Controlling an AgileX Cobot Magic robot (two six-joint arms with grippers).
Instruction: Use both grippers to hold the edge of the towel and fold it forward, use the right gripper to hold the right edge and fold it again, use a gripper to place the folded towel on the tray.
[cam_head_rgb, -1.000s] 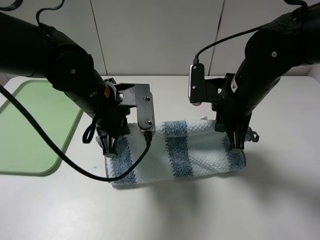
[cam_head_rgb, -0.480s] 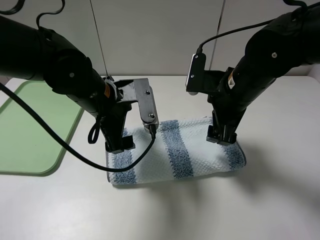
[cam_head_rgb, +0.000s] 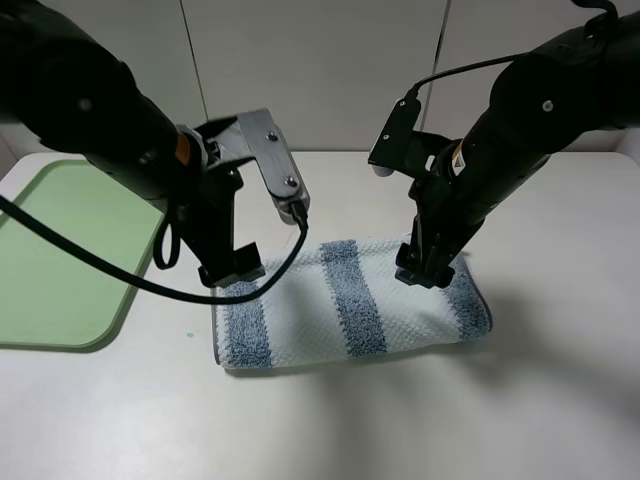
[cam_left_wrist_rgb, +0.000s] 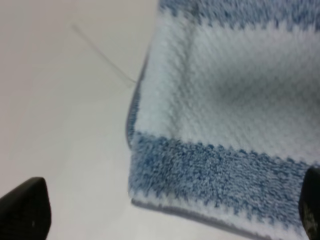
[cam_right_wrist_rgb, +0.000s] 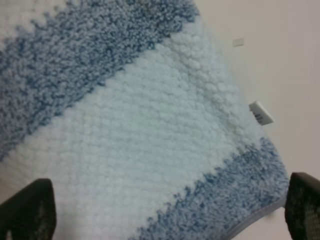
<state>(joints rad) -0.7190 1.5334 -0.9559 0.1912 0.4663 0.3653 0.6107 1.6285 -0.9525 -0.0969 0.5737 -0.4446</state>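
As you read the counter (cam_head_rgb: 330, 420) from the left, you meet the tray (cam_head_rgb: 60, 270) first: pale green, lying flat at the counter's left side and partly cut off by the frame. The towel is not on it.

Next comes your left hand (cam_head_rgb: 232, 270), hanging over the towel's far left corner. In its wrist view the 2 fingers (cam_left_wrist_rgb: 25, 209) stand wide apart, with only cloth and counter showing between them, so this hand is spread and grips nothing.

The towel (cam_head_rgb: 350, 305) lies in the middle of the counter, right of the tray and apart from it. It is folded over on itself, with its long side running left to right and its 3 blue-grey stripes running near to far. The thin grey hem (cam_left_wrist_rgb: 190, 216) shows along its left end.

Your right hand (cam_head_rgb: 425, 268) hangs over the far edge of the towel, between the middle stripe and the right one. Its 2 fingers (cam_right_wrist_rgb: 27, 212) are also spread wide, with nothing held between them. A small white tag (cam_right_wrist_rgb: 261, 113) sticks out from the towel's edge over the counter.
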